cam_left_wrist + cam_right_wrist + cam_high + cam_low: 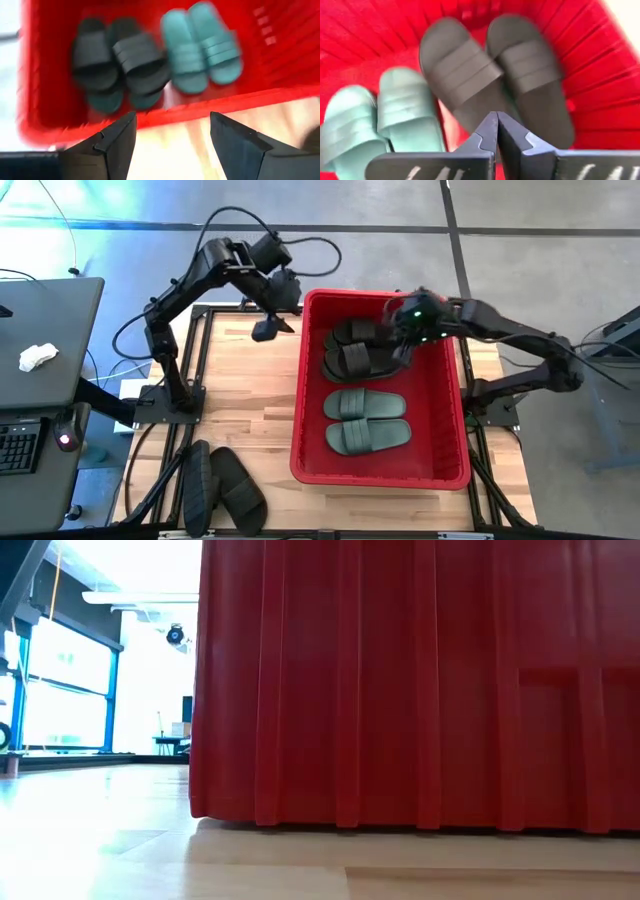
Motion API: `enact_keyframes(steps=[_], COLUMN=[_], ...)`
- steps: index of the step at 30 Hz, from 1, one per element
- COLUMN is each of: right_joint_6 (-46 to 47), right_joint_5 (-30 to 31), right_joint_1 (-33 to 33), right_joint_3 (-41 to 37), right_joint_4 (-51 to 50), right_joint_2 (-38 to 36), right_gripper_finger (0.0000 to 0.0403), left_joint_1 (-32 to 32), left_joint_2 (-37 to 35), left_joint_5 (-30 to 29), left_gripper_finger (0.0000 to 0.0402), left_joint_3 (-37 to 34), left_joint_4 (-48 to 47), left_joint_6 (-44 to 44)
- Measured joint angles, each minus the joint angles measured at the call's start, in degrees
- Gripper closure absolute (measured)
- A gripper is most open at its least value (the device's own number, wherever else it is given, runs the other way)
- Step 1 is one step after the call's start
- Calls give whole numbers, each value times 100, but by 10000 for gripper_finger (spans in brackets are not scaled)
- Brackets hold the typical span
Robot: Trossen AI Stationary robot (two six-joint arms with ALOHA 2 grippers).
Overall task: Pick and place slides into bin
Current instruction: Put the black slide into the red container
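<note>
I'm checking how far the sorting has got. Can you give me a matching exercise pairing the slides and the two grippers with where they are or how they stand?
Things:
1. green slides
2. black slides on the table
3. left gripper
4. right gripper

Places or states:
a. outside the bin, near the table's front edge
b. shut, above the black slides in the bin
c. open, over the table beside the bin's rim
d. side by side in the bin

Pairs: 1-d, 2-a, 3-c, 4-b

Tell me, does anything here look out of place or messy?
Slightly. The black slides in the red bin lie stacked on a green pair, visible beneath in the left wrist view. Two black slides sit outside, at the table's edge.
</note>
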Motion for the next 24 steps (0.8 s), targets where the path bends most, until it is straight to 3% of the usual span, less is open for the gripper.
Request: enact_keyframes(steps=[4, 7, 11, 14, 17, 24], right_joint_6=[-286, -392, -323, -15, 348, 598], right_joint_5=[-108, -645, -1780, -2310, -2409, -2190], right_joint_1=[-148, -317, -571, -709, -768, -773], right_joint_3=[61, -100, -472, -673, -700, -700], right_joint_4=[155, 390, 831, 996, 985, 985], right_joint_2=[-512, -985, -1618, -1996, -2210, -2405], right_gripper_finger=[403, 403, 403, 403, 403, 403], left_joint_1=[-553, -1011, -1618, -1991, -2127, -2342], left_joint_2=[-3, -56, -301, -551, -998, -2443], left_joint_5=[-1457, -2039, -2127, -2589, -2850, -2622], left_gripper_finger=[167, 167, 167, 167, 167, 167], left_joint_3=[-67, -325, -861, -1294, -1796, -3611], left_joint_4=[2, 5, 4, 3, 4, 2], left_joint_6=[-865, -1477, -1903, -2365, -2789, -4055])
